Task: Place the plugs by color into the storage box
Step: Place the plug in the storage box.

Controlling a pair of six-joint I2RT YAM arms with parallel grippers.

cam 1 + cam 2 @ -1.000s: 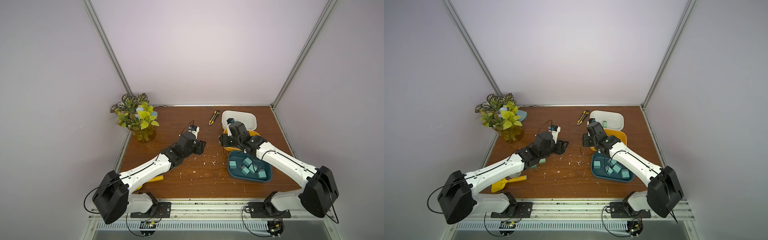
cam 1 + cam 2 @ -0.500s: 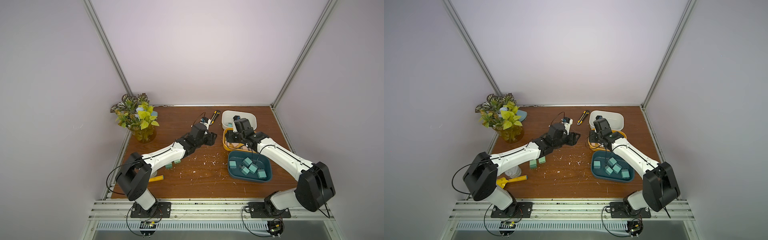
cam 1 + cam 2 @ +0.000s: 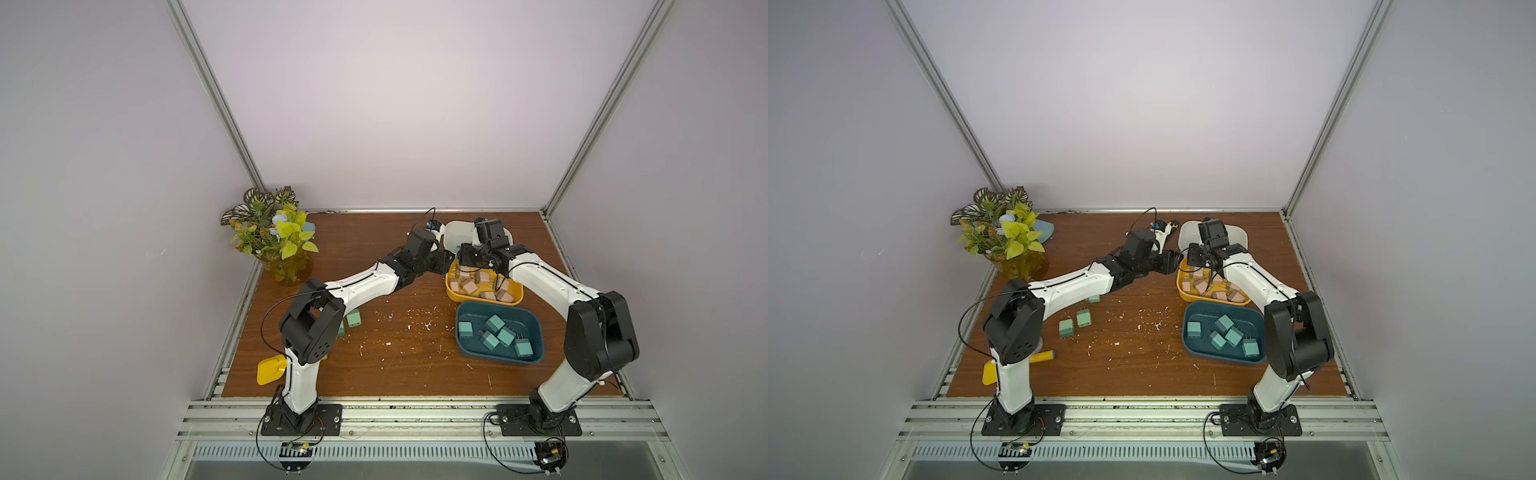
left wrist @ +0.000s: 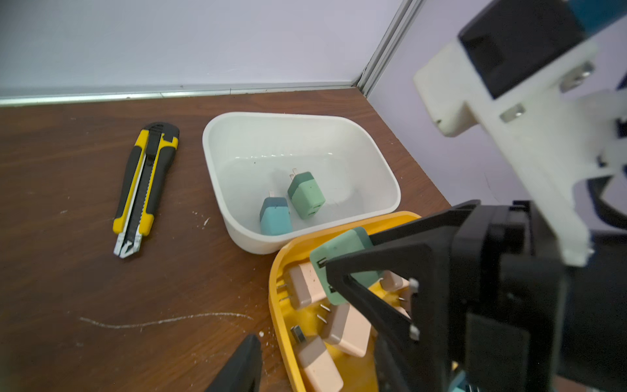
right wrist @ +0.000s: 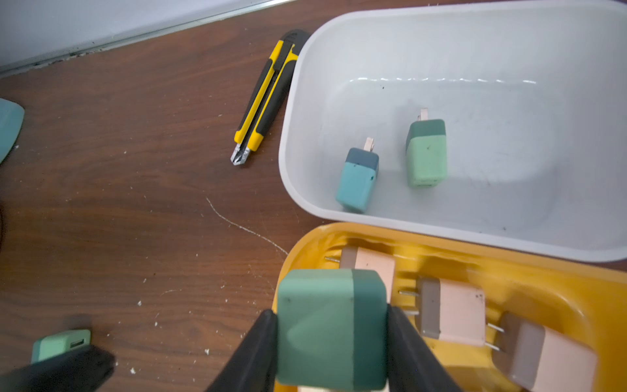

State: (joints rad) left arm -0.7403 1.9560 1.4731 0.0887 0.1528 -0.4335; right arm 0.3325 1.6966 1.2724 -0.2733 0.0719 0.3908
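Both arms are being brought together at the far containers. The right gripper point(image 5: 330, 314) is being held above the far end of the yellow tray point(image 4: 276, 325), just beside the white box point(image 5: 475, 239). Its fingers are being kept a little apart and pressed on two sides of a mint green plug point(image 5: 325, 325).

The left gripper point(image 3: 442, 264) is being stretched to the outer rim of the yellow tray. A second mint green plug point(image 5: 61, 342) is being shown against its black finger in the right wrist view, but it is lying on the table, and this gripper is being kept partly open and empty.

For the task, one mint plug is probably being delivered to the white box. One mint plug point(image 5: 426, 154) and one teal-blue plug point(image 5: 358, 180) are being kept there already, and the teal-blue one is likely misplaced. More loose plugs point(image 3: 1066, 328) are being left on the table.

One second ago the left gripper was being held over the middle of the table, well apart from the trays; now it is being extended much farther. The right gripper is being carried nearer to the white box.
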